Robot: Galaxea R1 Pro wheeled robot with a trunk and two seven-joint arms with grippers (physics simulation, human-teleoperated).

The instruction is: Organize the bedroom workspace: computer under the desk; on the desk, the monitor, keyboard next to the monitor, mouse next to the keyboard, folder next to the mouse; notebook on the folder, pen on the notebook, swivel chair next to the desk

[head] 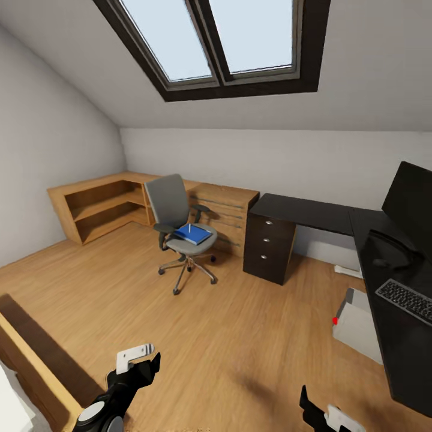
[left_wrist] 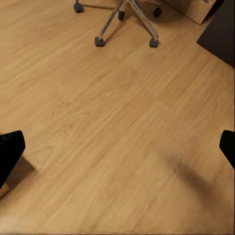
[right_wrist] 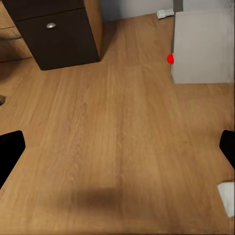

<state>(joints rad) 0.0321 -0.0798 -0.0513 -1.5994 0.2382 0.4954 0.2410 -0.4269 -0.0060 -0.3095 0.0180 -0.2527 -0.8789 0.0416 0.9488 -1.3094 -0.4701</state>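
Keyboard (head: 407, 299) and monitor (head: 413, 201) already on table (head: 312, 213); blue folder (head: 193, 234) with pen on top not yet moved off chair (head: 180, 231), well apart from table; both hands (head: 137, 365) (head: 324, 414) wide, empty.

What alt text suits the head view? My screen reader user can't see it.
A grey swivel chair holding a blue folder stands on a wood floor under a skylight, apart from a black desk with a keyboard at right.
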